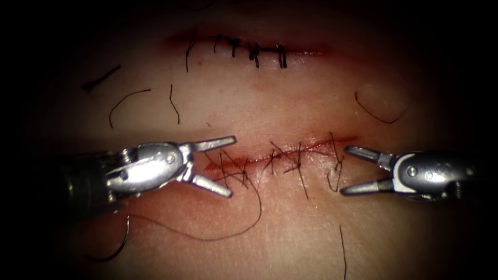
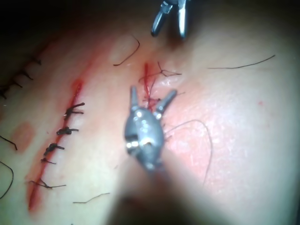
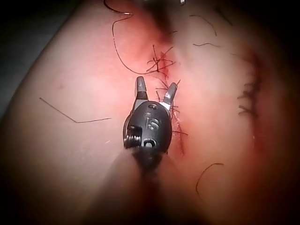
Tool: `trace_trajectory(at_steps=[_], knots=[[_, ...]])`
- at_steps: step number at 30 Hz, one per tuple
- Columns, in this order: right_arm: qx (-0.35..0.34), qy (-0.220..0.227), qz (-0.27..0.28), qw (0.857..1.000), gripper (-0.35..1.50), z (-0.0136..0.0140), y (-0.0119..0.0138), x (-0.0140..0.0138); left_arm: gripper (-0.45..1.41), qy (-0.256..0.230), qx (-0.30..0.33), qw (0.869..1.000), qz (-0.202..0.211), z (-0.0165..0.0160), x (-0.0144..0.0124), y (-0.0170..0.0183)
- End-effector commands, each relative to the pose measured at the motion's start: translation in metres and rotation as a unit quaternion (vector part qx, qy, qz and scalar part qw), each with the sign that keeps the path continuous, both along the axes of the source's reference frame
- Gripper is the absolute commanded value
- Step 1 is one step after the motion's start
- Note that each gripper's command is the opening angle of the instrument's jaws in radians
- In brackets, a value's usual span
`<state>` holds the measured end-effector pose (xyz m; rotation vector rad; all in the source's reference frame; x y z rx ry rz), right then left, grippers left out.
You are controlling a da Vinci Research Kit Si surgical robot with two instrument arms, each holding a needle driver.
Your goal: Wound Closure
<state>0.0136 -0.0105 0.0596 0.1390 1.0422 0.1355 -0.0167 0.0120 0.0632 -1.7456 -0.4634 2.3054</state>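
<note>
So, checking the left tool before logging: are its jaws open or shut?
Open. The left tool has its jaws spread wide over the left end of the cut, holding nothing; the left wrist view shows the same.

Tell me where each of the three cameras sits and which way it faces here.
Endoscope view: above and in front of the tissue, looking down on the cut; left tool and right tool both open, holding nothing; the needle lies on the tissue near the left tool.
Left wrist view: rides the left arm, looking along its shaft at its own open tool.
Right wrist view: rides the right arm, looking along its shaft at its own open tool.
All three share the stitched cut and loose thread.
</note>
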Motion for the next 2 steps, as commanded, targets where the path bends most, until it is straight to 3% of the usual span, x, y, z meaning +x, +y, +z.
trace_trajectory(at_steps=[1, 2], knots=[[0.001, 0.001, -0.001, 1.000, 1.28, 0.0006, -0.0006, 0.0005, 0.71, -0.001, 0.001, 1.000, 0.001, 0.0005, -0.0006, -0.0003], [0.001, 0.001, -0.001, 1.000, 1.28, 0.0006, -0.0006, 0.0005, 0.71, -0.001, 0.001, 1.000, 0.001, 0.0005, -0.0006, -0.0003]])
